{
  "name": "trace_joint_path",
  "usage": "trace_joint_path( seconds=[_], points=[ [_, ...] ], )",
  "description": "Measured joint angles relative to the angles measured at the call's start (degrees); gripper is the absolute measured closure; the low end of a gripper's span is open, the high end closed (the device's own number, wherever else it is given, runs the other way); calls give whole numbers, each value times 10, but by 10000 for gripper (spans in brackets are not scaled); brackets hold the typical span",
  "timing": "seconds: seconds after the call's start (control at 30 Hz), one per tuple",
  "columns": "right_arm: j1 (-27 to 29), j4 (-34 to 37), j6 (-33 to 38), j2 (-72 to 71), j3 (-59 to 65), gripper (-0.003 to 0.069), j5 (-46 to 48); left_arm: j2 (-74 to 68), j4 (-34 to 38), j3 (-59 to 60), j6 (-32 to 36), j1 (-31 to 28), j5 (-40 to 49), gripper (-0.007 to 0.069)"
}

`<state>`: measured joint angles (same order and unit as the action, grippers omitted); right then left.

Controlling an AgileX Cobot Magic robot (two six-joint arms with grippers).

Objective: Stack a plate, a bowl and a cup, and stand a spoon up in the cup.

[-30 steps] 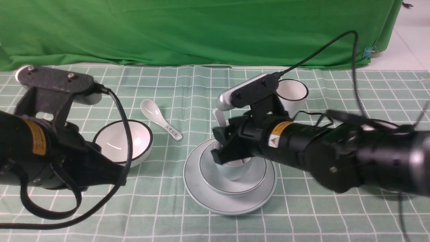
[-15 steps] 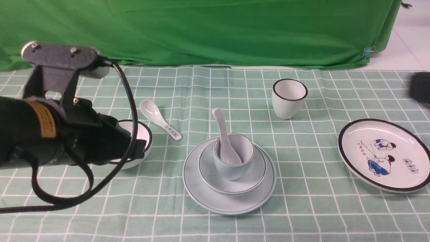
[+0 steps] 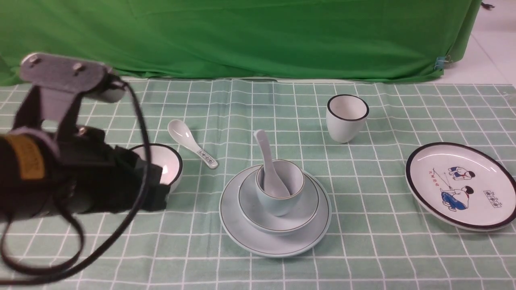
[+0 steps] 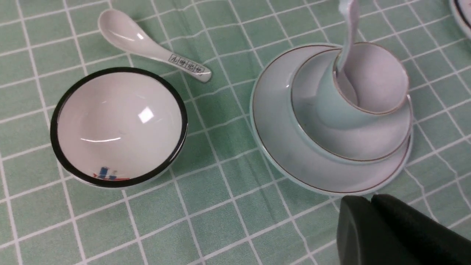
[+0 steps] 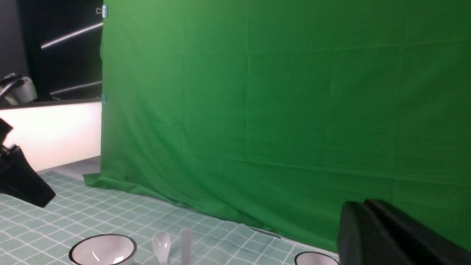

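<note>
Left jaws are pressed together with nothing between them, and the right jaws look the same in their own wrist view: closed on air, held high and facing the green backdrop. My left arm hangs over the worktop to the left of the plate and touches none of the stack. The plate lies flat with the bowl centred on it. The cup stands upright in the bowl, and the spoon stands in the cup, scoop down, its handle leaning on the far-left side of the rim. Left of the plate sits a black-rimmed bowl, partly hidden behind my arm. Beyond it, to the plate's far left, a patterned spoon lies flat. Well to the right of the plate is the cartoon plate — and farther back on that side a black-rimmed cup stands upright.
</note>
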<state>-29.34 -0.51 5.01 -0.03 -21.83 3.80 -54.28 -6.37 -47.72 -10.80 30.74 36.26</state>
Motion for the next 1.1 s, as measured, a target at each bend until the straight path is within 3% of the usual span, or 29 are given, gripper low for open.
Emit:
trace_joint_path(
  seconds=[0.23,0.47,0.93,1.1],
  points=[
    [0,-1,0,-1,0,603,-9,190,3,123,2,0,-84,615],
    [0,-1,0,-1,0,587,-9,288,5,151,3,0,-103,615],
    [0,-1,0,-1,0,544,-9,300,3,157,12,0,-111,613],
    [0,-1,0,-1,0,528,-9,341,54,199,62,-54,-168,613]
  ],
)
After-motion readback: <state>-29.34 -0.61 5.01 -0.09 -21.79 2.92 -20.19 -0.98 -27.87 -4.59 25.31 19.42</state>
